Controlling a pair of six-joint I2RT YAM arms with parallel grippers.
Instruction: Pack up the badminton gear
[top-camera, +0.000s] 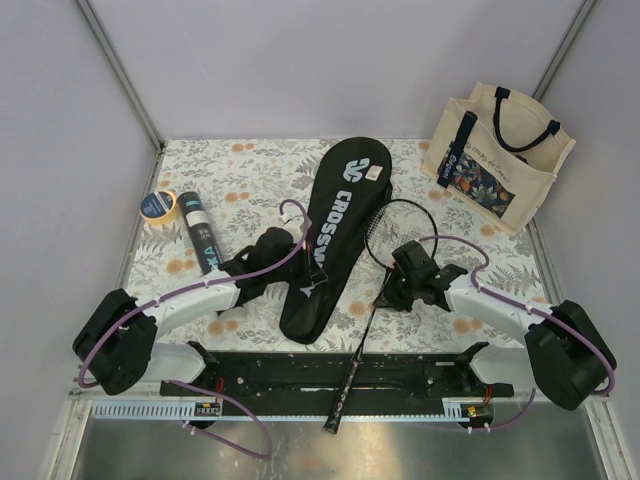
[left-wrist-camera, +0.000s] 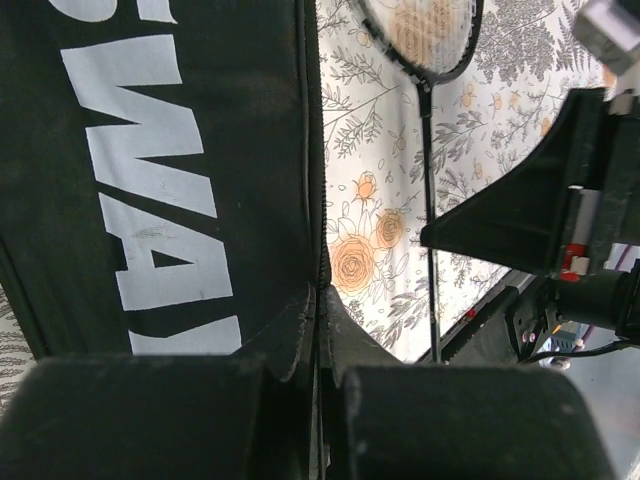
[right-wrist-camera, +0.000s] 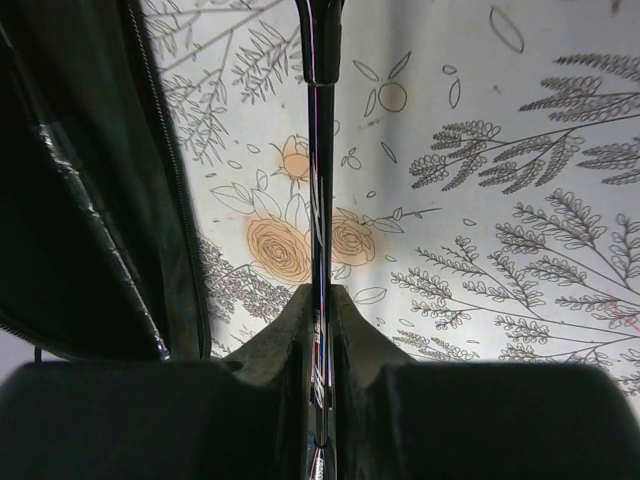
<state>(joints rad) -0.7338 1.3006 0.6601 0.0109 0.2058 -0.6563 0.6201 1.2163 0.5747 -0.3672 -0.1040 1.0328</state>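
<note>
Being clamped by the right gripper (right-wrist-camera: 320, 325) near the desk's (top-camera: 250, 185) front edge, the thin racket (right-wrist-camera: 320, 180) could twist loose; the bag (left-wrist-camera: 150, 180) is being pinched by the left gripper (left-wrist-camera: 318, 315).

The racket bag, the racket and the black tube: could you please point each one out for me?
racket bag (top-camera: 338, 212), top external view, on its white CROSSWAY lettering.
racket (right-wrist-camera: 320, 200), right wrist view, on its thin shaft.
black tube (top-camera: 200, 235), top external view, on the middle of its body.
</note>
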